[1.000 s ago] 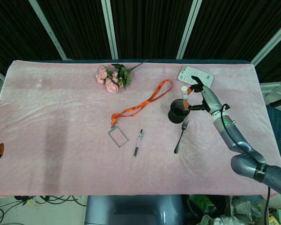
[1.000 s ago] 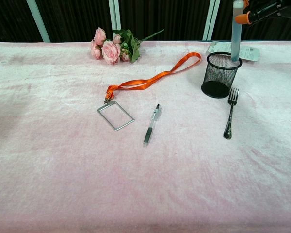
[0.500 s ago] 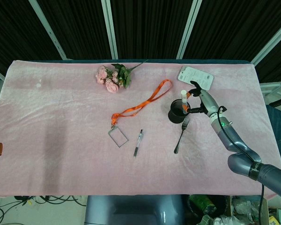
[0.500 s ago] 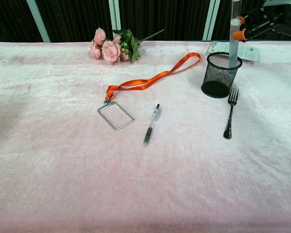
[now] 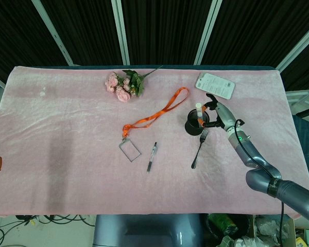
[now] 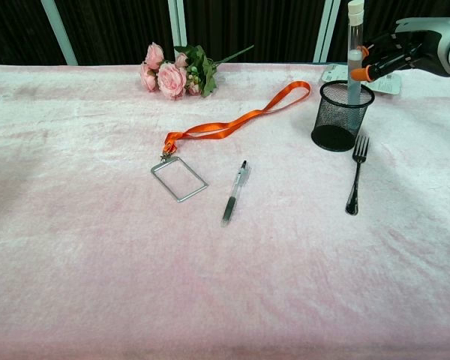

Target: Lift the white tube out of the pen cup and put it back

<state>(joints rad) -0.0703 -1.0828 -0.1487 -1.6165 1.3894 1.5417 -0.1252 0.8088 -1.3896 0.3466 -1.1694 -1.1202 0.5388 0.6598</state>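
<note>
tube [image 6: 354,45] in pen cup [image 6: 340,118], fork [image 6: 355,175] in front

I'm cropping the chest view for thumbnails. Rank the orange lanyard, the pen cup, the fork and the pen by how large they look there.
1. orange lanyard, the longest span.
2. pen cup, the bulkiest.
3. fork and pen: about alike in length, both slim, so I won't rank them.

Pink plush cloth [image 5: 67,128] over table — black curtain [image 5: 165,31] behind, white poles [image 5: 120,31] across it.
</note>
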